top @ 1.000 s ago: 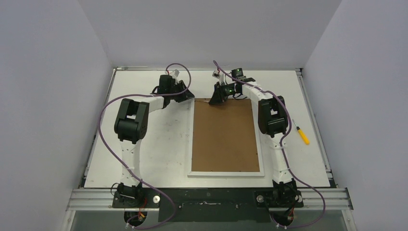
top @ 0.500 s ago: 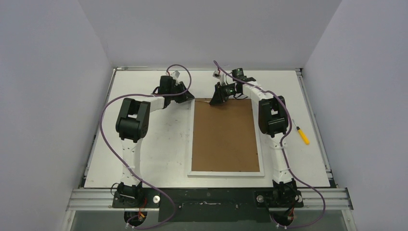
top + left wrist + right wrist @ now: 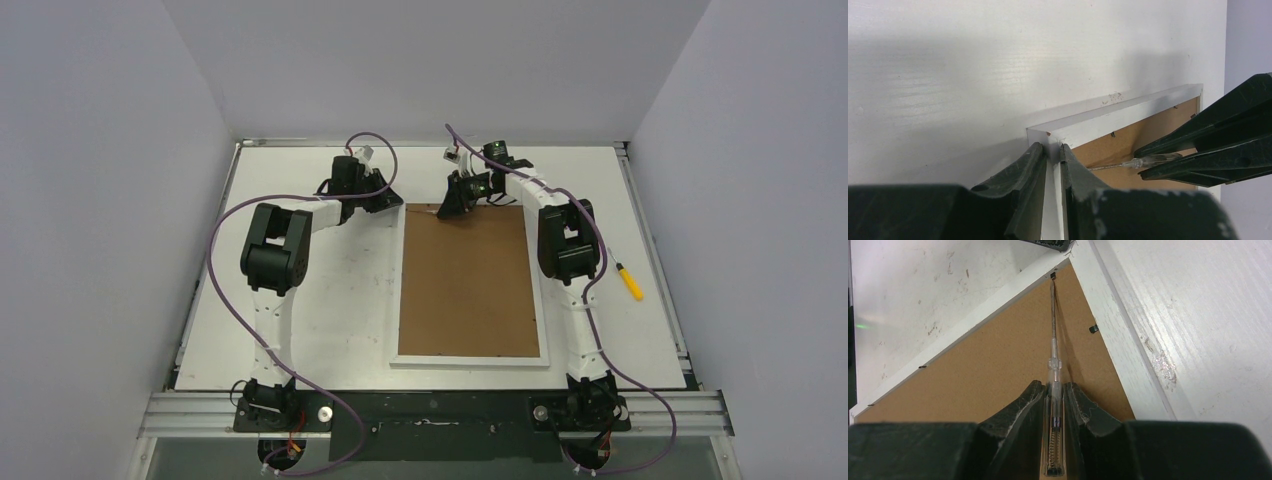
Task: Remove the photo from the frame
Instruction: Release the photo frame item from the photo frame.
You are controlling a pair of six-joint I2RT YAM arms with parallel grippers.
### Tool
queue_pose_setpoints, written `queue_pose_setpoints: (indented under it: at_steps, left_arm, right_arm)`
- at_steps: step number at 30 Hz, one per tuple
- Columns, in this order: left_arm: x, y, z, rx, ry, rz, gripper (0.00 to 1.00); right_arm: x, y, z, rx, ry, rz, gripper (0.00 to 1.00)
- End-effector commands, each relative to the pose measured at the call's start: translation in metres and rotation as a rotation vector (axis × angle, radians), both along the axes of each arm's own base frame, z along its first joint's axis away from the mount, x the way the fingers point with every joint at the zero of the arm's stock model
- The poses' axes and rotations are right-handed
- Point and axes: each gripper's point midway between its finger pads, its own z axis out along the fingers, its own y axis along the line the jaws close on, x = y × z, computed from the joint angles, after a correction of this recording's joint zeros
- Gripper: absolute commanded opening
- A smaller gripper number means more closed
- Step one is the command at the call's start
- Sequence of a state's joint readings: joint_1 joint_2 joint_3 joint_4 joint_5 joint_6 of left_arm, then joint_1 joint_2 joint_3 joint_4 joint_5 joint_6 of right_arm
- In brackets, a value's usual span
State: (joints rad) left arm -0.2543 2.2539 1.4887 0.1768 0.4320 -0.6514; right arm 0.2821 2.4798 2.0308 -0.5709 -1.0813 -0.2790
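The frame (image 3: 470,282) lies face down on the table, brown fibreboard back up, narrow white border around it. My left gripper (image 3: 393,203) is shut on the frame's far left corner; in the left wrist view its fingers pinch the white border (image 3: 1052,150). My right gripper (image 3: 452,203) is shut on a clear-handled screwdriver (image 3: 1053,390). Its thin shaft points at a small black tab (image 3: 1053,276) in the frame's far left corner. The screwdriver also shows in the left wrist view (image 3: 1135,162). The photo is hidden.
A second screwdriver with a yellow handle (image 3: 629,281) lies on the table right of the frame. Another black tab (image 3: 1092,328) sits on the border near the shaft. White walls enclose the table on three sides.
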Motion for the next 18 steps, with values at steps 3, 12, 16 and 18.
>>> queue_pose_setpoints:
  at_steps: [3, 12, 16, 18]
  left_arm:
    - [-0.001, -0.011, 0.004, -0.018, -0.013, -0.042, 0.14]
    - [-0.008, -0.014, 0.003, -0.020, -0.006, -0.047, 0.14]
    - [-0.009, -0.015, 0.000, -0.019, -0.002, -0.052, 0.14]
    - [-0.010, -0.016, 0.001, -0.020, -0.002, -0.054, 0.14]
  right_arm:
    - [0.014, 0.005, 0.013, 0.032, -0.046, -0.007, 0.05]
    - [0.015, 0.011, 0.012, 0.050, -0.042, -0.007, 0.05]
    - [0.015, 0.015, 0.014, 0.056, -0.043, 0.000, 0.05]
    - [0.014, 0.016, 0.015, 0.061, -0.043, 0.003, 0.05]
